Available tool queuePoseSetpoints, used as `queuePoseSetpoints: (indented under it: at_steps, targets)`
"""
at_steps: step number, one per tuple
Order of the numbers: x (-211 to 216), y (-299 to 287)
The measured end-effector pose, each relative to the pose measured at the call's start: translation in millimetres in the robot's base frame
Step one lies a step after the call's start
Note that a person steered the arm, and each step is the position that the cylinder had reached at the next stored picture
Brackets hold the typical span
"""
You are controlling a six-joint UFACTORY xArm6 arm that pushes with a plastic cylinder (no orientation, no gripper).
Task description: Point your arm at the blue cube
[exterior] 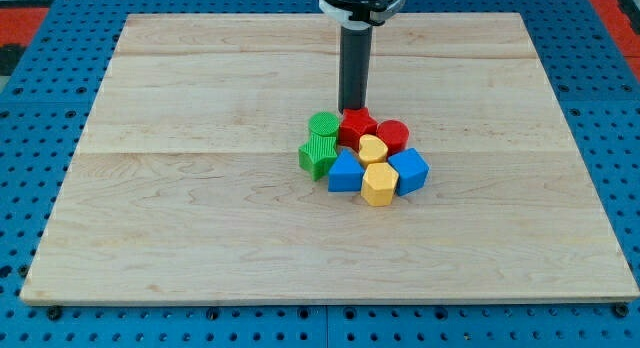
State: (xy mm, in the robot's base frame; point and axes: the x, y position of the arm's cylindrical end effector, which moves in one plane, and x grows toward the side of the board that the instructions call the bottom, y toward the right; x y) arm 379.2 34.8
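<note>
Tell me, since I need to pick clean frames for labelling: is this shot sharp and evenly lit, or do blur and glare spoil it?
Camera view: even, soft light on the wooden board, no strong glare; only faint shadows under the clustered blocks. The blue cube and my tip look sharp; the arm's top is cut off by the view's top edge.

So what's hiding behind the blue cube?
Behind the blue cube sits a red cylinder, with a yellow heart beside it. My tip is farther back. The cylinder's lower part is covered.

Robotics lab bench: wooden board (200, 238) on blue pegboard (30, 188).
</note>
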Motion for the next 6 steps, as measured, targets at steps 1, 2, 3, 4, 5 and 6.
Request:
queuePoseSetpoints:
  at_steps: [1,2,3,4,5,6]
  targets:
    - [0,0]
    - [-3,0]
    - [-18,22]
    - [-11,91]
    - [29,129]
    - [65,112]
